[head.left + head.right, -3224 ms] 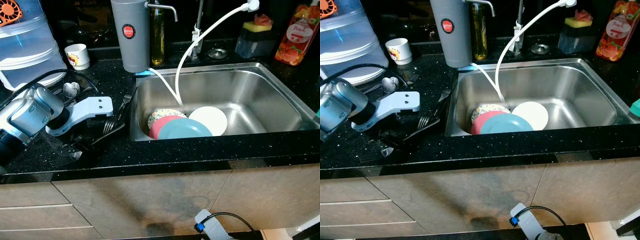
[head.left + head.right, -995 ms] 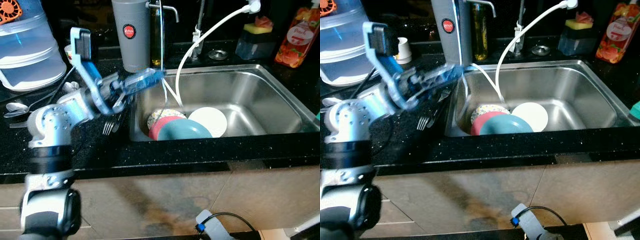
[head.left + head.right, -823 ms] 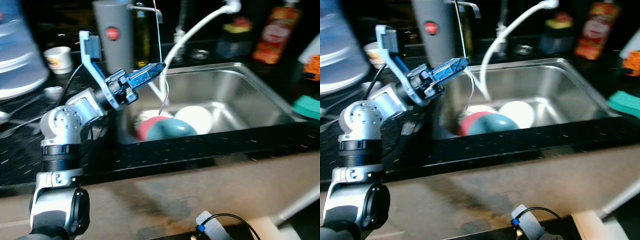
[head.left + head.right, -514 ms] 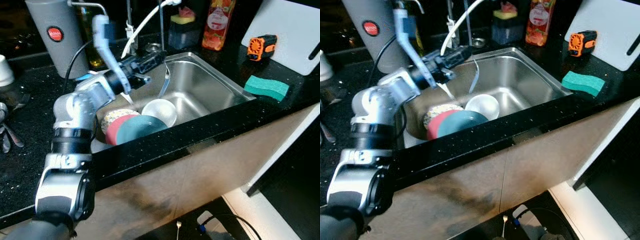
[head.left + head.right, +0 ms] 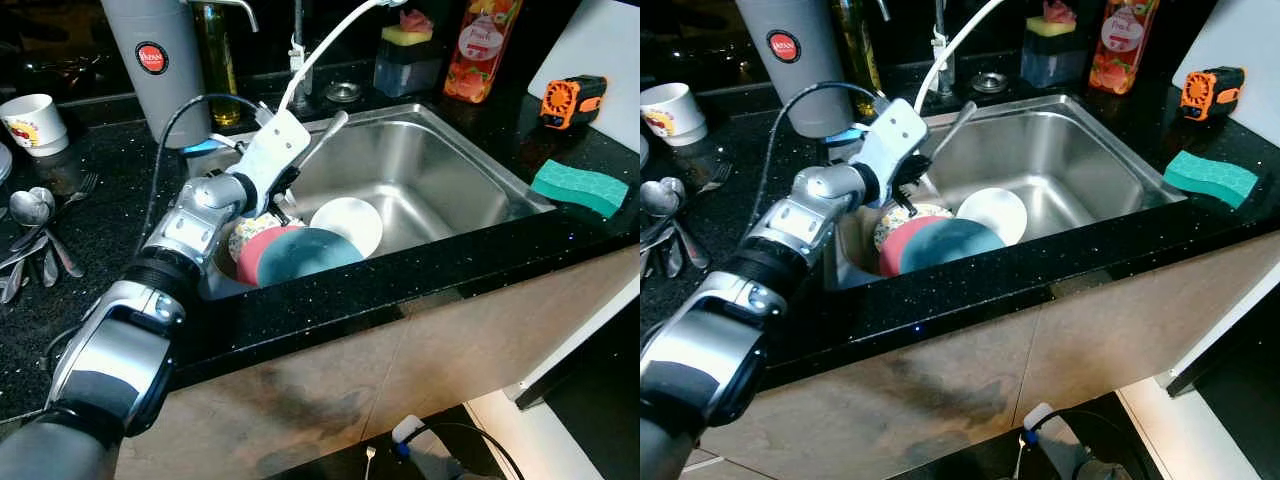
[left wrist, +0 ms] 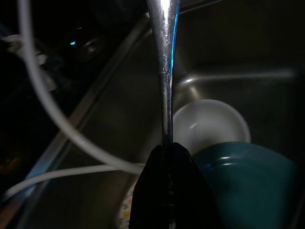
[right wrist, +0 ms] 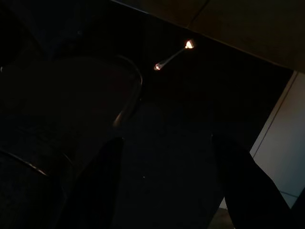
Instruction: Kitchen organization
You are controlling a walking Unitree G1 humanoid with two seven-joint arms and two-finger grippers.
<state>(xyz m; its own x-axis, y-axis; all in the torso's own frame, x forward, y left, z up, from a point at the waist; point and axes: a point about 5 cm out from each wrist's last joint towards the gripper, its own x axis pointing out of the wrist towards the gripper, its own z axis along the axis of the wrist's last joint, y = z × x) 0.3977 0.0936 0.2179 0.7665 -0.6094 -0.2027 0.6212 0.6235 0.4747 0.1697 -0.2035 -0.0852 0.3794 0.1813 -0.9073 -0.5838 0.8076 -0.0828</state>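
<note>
Our left claw (image 6: pixel 167 157) pinches a metal utensil (image 5: pixel 322 137) by its handle, held over the sink (image 5: pixel 470 190) above the stacked plates (image 5: pixel 300 250); if that thin grip slips, it could clatter down and chip them

The sink (image 5: pixel 470 190) is set in the counter (image 5: pixel 100 250). In the sink, at its left end, plates (image 5: pixel 300 250) lie stacked, and a bowl (image 5: pixel 350 222) lies just behind them. Left of the sink, cutlery (image 5: pixel 35 240) lies on the counter, with a cup (image 5: pixel 32 120) behind it. A sponge (image 5: pixel 580 186) lies right of the sink. Bottles (image 5: pixel 480 50) stand behind the sink.
</note>
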